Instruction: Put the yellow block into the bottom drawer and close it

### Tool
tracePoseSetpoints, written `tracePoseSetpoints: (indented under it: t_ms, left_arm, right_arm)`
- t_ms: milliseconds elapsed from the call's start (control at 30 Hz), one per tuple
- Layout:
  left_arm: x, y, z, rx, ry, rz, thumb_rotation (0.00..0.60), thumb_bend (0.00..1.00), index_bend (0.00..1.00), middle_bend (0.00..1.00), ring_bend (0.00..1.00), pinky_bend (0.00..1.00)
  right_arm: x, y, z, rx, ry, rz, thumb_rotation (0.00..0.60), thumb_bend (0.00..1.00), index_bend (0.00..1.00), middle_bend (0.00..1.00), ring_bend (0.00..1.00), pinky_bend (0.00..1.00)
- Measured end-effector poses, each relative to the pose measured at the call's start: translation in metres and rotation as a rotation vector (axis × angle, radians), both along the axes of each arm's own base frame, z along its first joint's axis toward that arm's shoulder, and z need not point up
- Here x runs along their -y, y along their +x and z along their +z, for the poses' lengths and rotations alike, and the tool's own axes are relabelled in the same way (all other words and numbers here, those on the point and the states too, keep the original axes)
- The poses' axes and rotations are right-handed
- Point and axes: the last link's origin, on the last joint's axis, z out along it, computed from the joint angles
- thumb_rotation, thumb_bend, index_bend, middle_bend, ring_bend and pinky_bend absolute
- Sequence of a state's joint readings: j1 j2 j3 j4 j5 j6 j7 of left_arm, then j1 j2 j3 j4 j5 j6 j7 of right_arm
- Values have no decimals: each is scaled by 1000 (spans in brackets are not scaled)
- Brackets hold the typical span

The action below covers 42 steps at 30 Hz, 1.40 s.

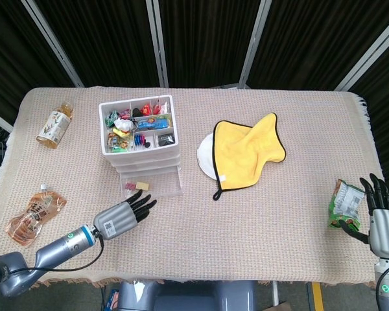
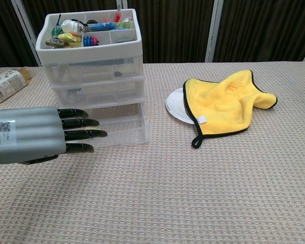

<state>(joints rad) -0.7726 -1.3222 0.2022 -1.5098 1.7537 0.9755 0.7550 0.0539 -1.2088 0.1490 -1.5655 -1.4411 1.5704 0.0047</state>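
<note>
yellow block (image 1: 142, 186) in bottom drawer (image 1: 167, 189) — open | left hand (image 1: 120, 218) seemingly clear, fingers (image 2: 81, 123) flat

We see a beige woven tablecloth (image 1: 259, 214) over the table. The drawer unit (image 1: 142, 146) is white on top with clear drawers, its top tray holding red, blue, yellow and green bits. The yellow block (image 1: 142, 186) is pale yellow, beside a small red piece. The cloth (image 1: 246, 152) is bright yellow with black edging, over a white plate (image 1: 204, 159). The left hand (image 2: 28, 134) is grey with black fingers (image 2: 84, 134); the right hand (image 1: 384, 214) likewise. We note a green snack bag (image 1: 345, 204), an orange pouch (image 1: 35, 214) and an amber bottle (image 1: 55, 124).
</note>
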Motion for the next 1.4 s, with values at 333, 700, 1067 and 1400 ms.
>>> tracePoseSetpoints:
  t_ms: [333,700,1067,1400]
  left_arm:
    - [4,-2,-18,-54,-71,-23,600,613,165,0,0,88]
    - [2,-5,-33,-72,-94,7,600,616,161,0,0,92]
    - [-7,-7,-40,-71,-78,56,600,619,160,0,0,93]
    - [-18,-11,-40,-59,-41,106,600,619,159,0,0,93]
  right_arm:
    - [0,0,0,3,1,-1,600,56,93,0,0,0]
    - [0,0,0,4,2,-1,600,56,92,0,0,0]
    - [0,0,1,5,1,1,600,57,92,0,0,0]
    - [0,0,1,4,0,3,600,56,92,0,0,0]
